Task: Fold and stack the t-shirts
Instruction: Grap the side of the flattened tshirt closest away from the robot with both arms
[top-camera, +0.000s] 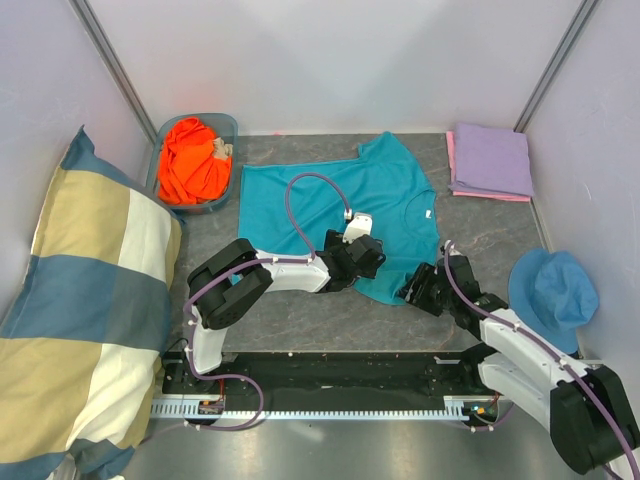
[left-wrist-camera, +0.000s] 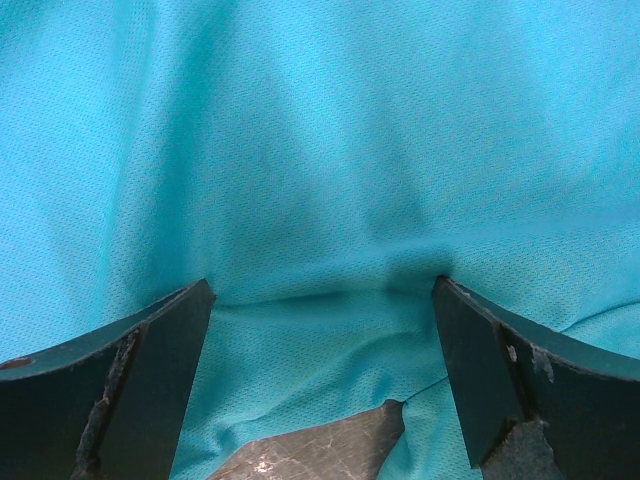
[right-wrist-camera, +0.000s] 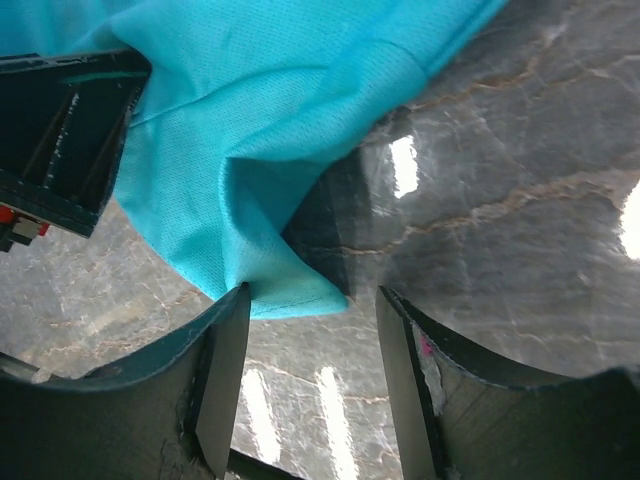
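Left of the teal t-shirt (top-camera: 330, 195) lie a checked pillow (top-camera: 80, 300) and an orange t-shirt (top-camera: 192, 160) in a basket (top-camera: 232, 125); right of it, a lavender t-shirt (top-camera: 492, 158) and a blue bucket hat (top-camera: 553, 290). On its near hem rests the left gripper (left-wrist-camera: 320, 290), jaws wide apart. At its near-right corner the right gripper (right-wrist-camera: 312, 295) has jaws apart, unclamped. Bare table (top-camera: 300, 320) borders that hem.

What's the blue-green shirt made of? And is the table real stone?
The teal t-shirt looks like thin knit sports cloth, maybe polyester: it has tiny mesh dots, soft folds and no shine. The table looks like dark grey marble, with pale veins and glossy reflections. It could also be a printed shiny sheet; I can't tell which.
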